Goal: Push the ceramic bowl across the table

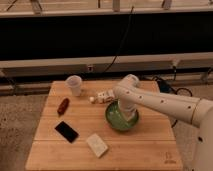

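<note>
1. The ceramic bowl is round and shallow, with a dark green rim and a lighter, mottled green inside. It is the widest of the small items.
2. It sits upright on the table, a little right of the middle as the camera sees it, well in from every edge.
3. The gripper reaches down at the bowl's right-hand part, over its inside and against or just within the rim there. The wrist covers that side of the bowl. The gripper is nearly closed; whether it has hold of anything cannot be told.
4. The white arm comes in from the right, bends above the far side of the bowl and turns down to it.
5. Just beyond the bowl, toward the far edge, lies a small pale bottle on its side, with a white cap.
6. Further left stand a translucent white cup near the far-left corner and a reddish-brown oblong thing below it.
7. In front of the bowl, to its left, lie a black phone and a whitish block, apart from each other and from the bowl.
8. The table is light wood made of joined planks, with a small dark logo near its front-right corner.
</note>
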Controlling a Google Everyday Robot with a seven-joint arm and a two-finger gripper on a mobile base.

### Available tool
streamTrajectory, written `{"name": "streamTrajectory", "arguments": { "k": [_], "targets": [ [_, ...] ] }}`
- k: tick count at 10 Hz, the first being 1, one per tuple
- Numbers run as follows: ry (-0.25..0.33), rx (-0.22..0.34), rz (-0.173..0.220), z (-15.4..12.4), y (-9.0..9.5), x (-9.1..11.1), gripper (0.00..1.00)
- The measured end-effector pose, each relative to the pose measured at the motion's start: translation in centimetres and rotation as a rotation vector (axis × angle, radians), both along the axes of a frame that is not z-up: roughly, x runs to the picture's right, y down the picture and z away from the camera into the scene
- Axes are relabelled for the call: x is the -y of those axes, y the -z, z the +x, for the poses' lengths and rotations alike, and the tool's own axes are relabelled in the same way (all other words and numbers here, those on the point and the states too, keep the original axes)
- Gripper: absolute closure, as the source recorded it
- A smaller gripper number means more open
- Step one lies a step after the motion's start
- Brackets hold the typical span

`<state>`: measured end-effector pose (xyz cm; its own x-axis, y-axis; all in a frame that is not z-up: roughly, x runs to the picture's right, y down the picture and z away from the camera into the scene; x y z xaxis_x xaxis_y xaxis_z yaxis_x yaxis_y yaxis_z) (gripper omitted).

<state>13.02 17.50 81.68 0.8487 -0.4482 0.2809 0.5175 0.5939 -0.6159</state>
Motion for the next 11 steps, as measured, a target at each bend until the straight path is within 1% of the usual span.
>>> {"name": "streamTrajectory", "arguments": {
  "k": [3,7,8,9,11],
  "targets": [
    [0.023,0.016,-0.006,-2.0,-0.2,-0.1,0.98],
    [0.041,0.026,-0.013,-1.3,-0.2,-0.3,0.98],
    [0.062,0.044,-0.017,-2.6,-0.3,-0.5,0.98],
    [0.07,0.053,-0.018,-3.4,-0.3,-0.5,0.98],
    [0.083,0.058,-0.019,-3.2,-0.3,-0.6,0.98]
  ]
}}
